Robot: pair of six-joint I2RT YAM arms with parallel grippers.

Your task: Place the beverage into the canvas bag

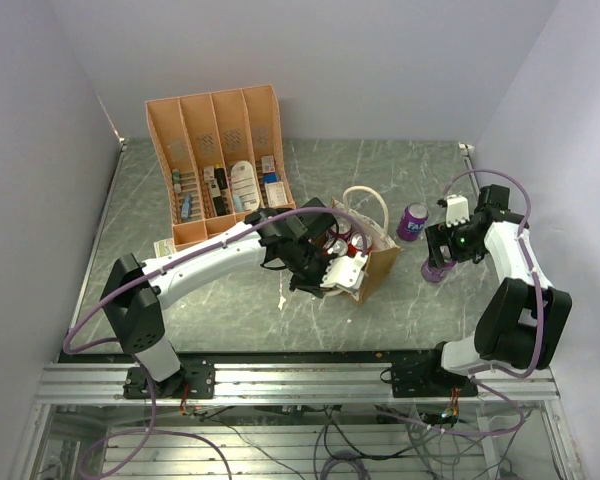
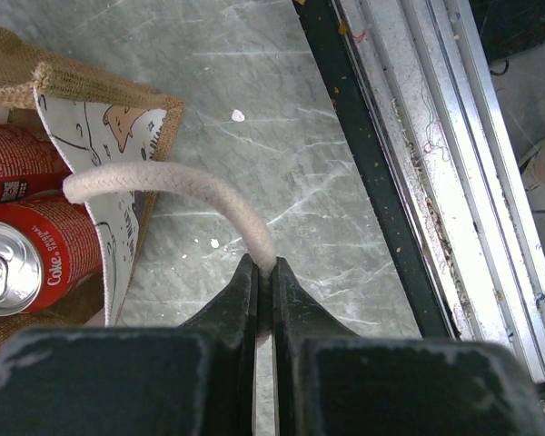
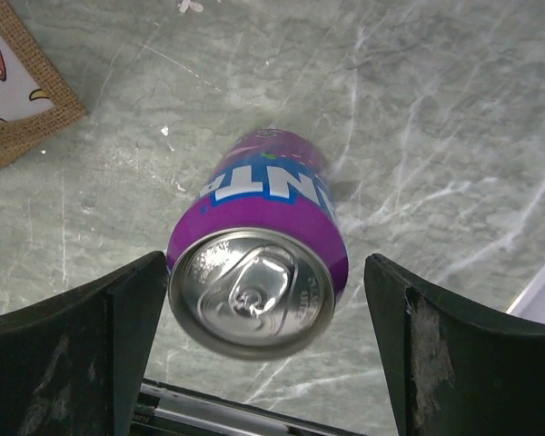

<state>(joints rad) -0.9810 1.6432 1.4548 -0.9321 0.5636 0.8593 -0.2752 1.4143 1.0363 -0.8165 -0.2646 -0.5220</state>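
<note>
The canvas bag stands mid-table, tan with cream looped handles. In the left wrist view its speckled inner panel shows, with two red Coke cans inside. My left gripper is shut on one cream handle at the bag's near side; it also shows in the top view. A purple Fanta can stands upright on the table to the right of the bag. My right gripper is open around it, the left finger close to the can, the right finger apart from it.
A second purple can stands just behind, right of the bag. An orange slotted organiser tray with small items lies at the back left. The bag's corner is at the left in the right wrist view. A metal rail runs along the table's near edge.
</note>
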